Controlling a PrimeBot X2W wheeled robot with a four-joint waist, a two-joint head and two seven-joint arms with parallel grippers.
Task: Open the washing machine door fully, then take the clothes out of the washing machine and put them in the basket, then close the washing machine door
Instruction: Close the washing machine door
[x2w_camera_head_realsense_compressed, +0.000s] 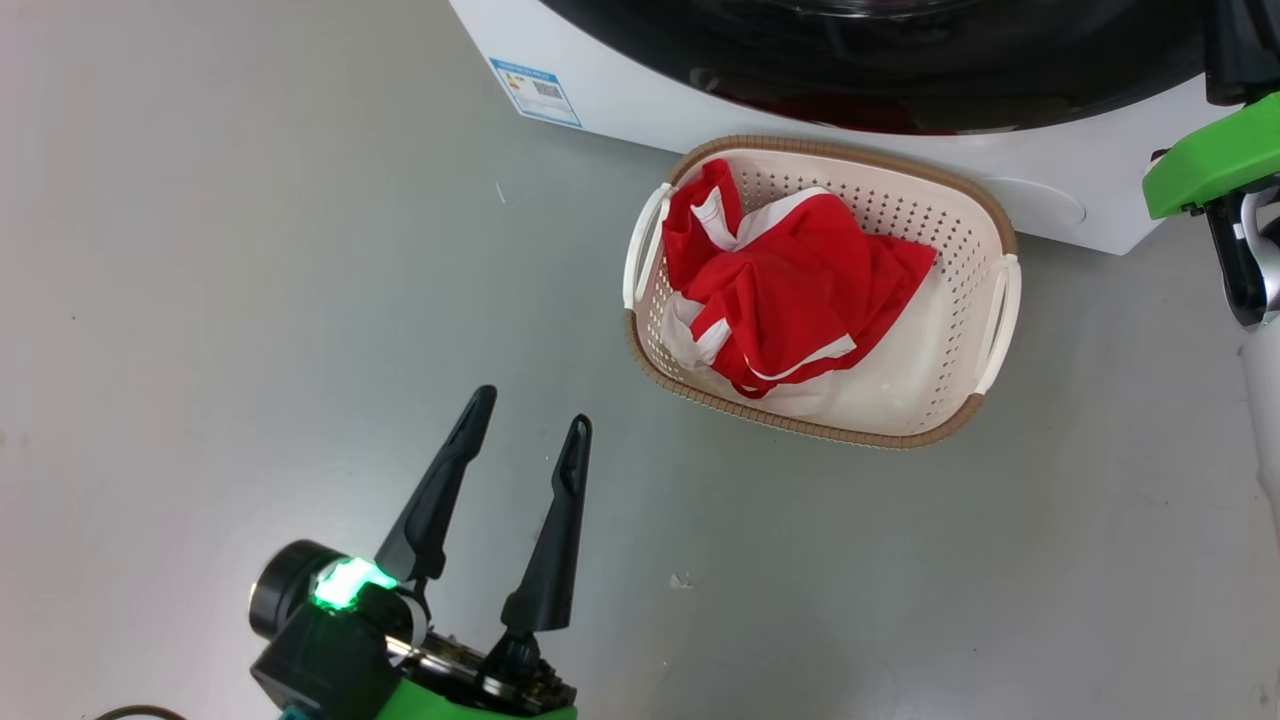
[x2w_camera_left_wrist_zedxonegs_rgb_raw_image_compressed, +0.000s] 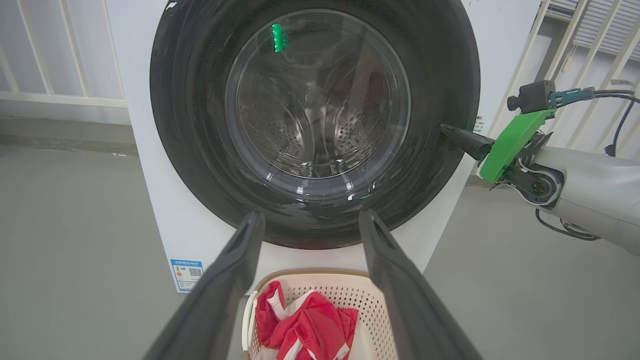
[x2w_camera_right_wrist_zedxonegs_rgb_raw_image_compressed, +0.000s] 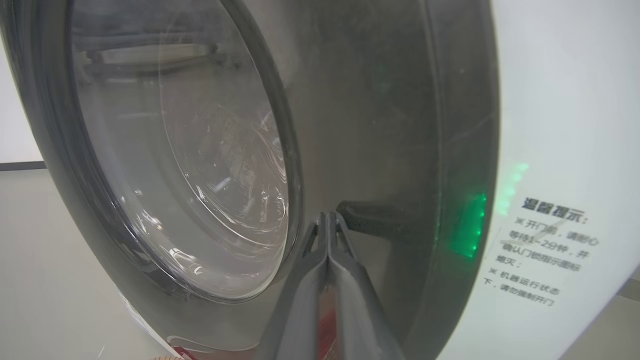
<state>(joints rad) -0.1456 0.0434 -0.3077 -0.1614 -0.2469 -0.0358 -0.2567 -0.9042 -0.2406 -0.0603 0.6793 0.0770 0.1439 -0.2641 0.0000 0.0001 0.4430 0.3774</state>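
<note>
Your left gripper (x2w_camera_head_realsense_compressed: 533, 410) hangs with fingers spread wide, empty, above the floor (x2w_camera_head_realsense_compressed: 200, 300). Your right gripper (x2w_camera_right_wrist_zedxonegs_rgb_raw_image_compressed: 327, 220), pinched together on nothing, touches the washing machine door (x2w_camera_left_wrist_zedxonegs_rgb_raw_image_compressed: 200, 125) near its right edge. The clothes (x2w_camera_head_realsense_compressed: 790, 290) lie in the basket (x2w_camera_head_realsense_compressed: 985, 205), at the foot of the washing machine (x2w_camera_head_realsense_compressed: 640, 90).

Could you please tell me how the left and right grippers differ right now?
The left gripper is open, fingers spread; the right gripper is shut, fingers pressed together. The left gripper hangs over the floor, apart from the basket; the right gripper's tips are at the washing machine door. Both have long dark fingers and hold nothing.
</note>
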